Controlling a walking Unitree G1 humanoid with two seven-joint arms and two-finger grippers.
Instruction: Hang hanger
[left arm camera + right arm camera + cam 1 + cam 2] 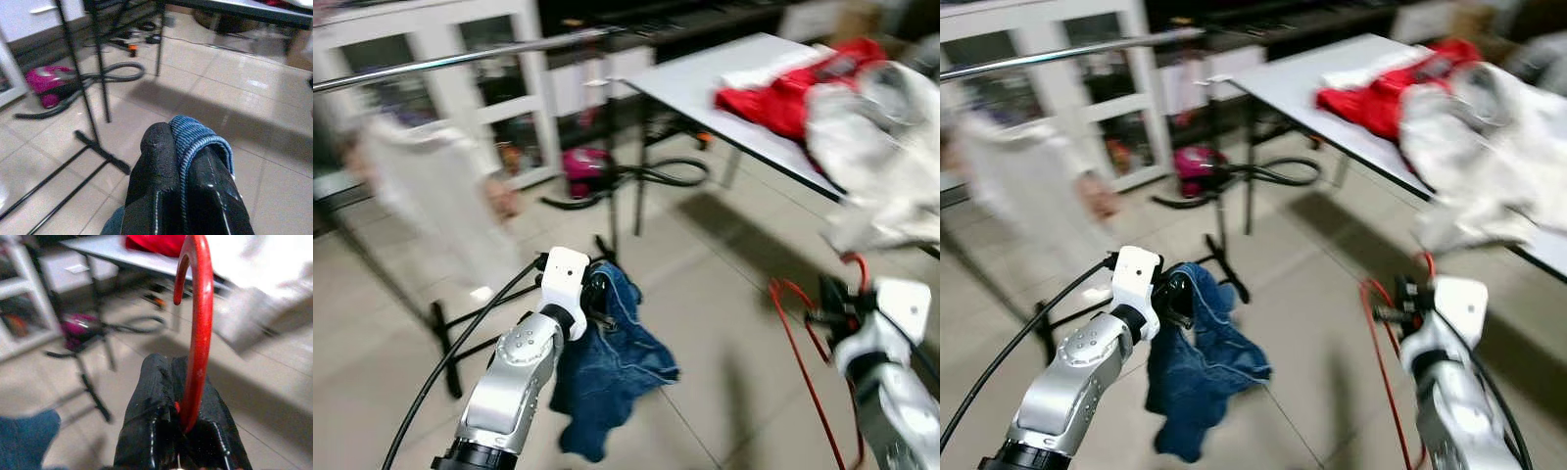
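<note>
— Hanger [196, 333] first: where is it held?

— Red and thin, it is clamped at the neck between the closed black fingers [146, 431] of the right gripper [183, 428], its hook pointing up and away from the wrist. In the head views its wire frame is seen dangling below the right gripper, low on the robot's right, over the tiled floor [705, 294].

— And the left gripper [183, 161]?

— It is shut on a fold of blue denim garment [607, 362], which hangs limp from it toward the floor.

— Which step is judged to be in hand?

— Carrying, most likely. The head views are blurred, so the robot is probably being walked or turned. A silver clothes rail [460, 59] is seen high on the left, with a blurred pale figure below it, well apart from both grippers. Nothing is yet hooked on by the robot.

— What is called for next?

— The rail must be approached and faced, and the right arm raised until the hook clears the bar, then lowered over it. Whether the denim is meant to be threaded on the hanger beforehand cannot be told.

— Anything else about?

— A white table [685, 83] with red clothing [773, 98] and white cloth [891, 157], and a pink vacuum cleaner [582, 166] on the floor.
</note>
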